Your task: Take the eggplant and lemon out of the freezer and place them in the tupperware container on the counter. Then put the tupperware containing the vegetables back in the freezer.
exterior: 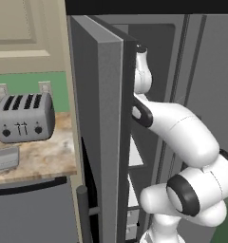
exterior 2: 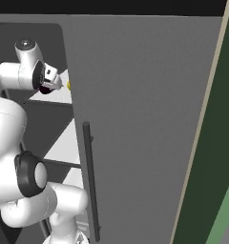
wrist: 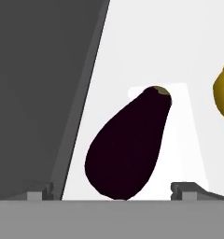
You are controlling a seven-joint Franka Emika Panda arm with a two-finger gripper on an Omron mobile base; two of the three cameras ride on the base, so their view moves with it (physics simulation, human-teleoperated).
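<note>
The claw point(wrist: 114, 191) is spread wide and holds nothing, its tips on either side of the eggplant's near end. It reaches into the freezer point(exterior: 154, 57), whose door point(exterior: 99, 133) stands open. Left of the door is the counter point(exterior: 40, 156), with the toaster point(exterior: 24, 117) and the grey container point(exterior: 4, 159) at its near left. On the white shelf point(wrist: 146, 46) the eggplant point(wrist: 128, 144) lies in the middle, the lemon point(wrist: 223, 98) just right of it, apart. The first pick is not yet made; next, I judge, the claw should move forward around the eggplant and pinch.
</note>
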